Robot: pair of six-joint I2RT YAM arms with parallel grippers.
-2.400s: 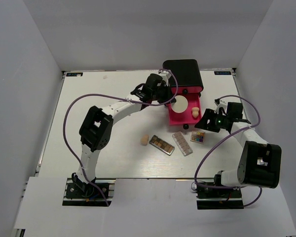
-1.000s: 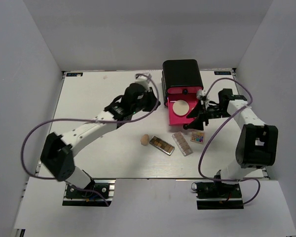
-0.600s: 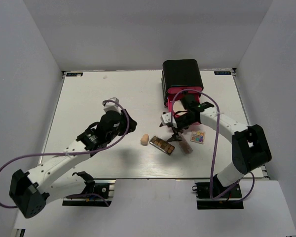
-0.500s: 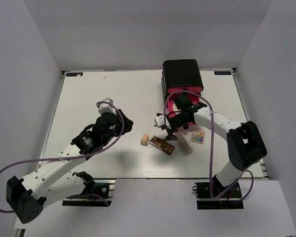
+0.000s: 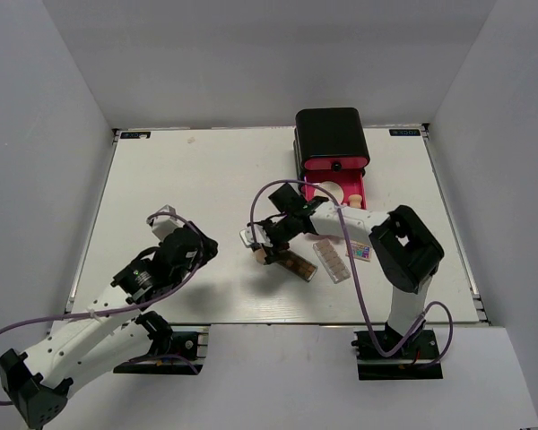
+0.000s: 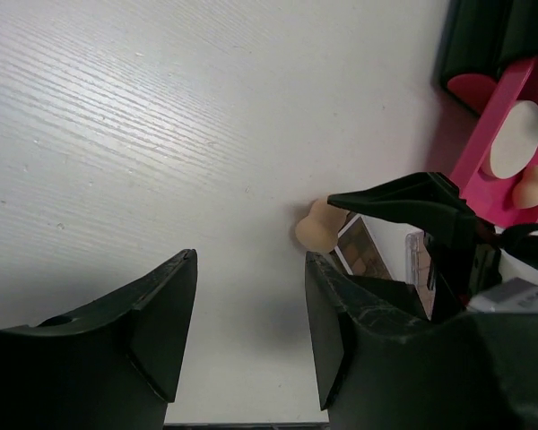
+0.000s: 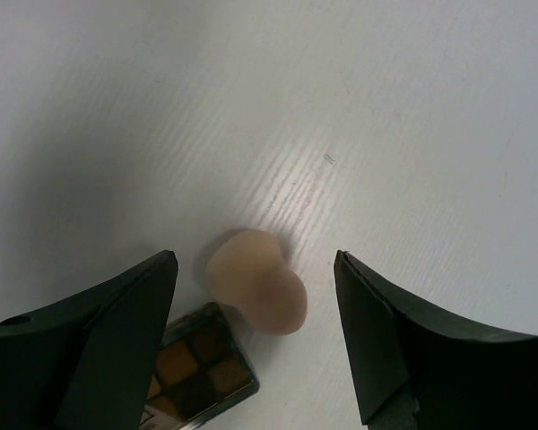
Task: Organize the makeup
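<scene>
So the right gripper is spread wide with nothing in it. The loose beige egg sponge sits on the white table right in the gap between the two fingers, and in the right wrist view neither finger touches it (can't tell how high the tips are above the table). The sponge is just beside the corner of the brown palette, which pokes in at the bottom of that frame. From the top camera all this is just below the centre of the frame. The clear pinkish palette lies just right of the brown one, and the small multicolour palette is right of that, partly under the right arm. Toward the upper right, the black box has its pink drawer pulled out, with the round cream puff and the second egg sponge inside. The left gripper is at the lower left of the top view, well apart from the makeup, jaws part open and holding nothing, hanging over the table.
</scene>
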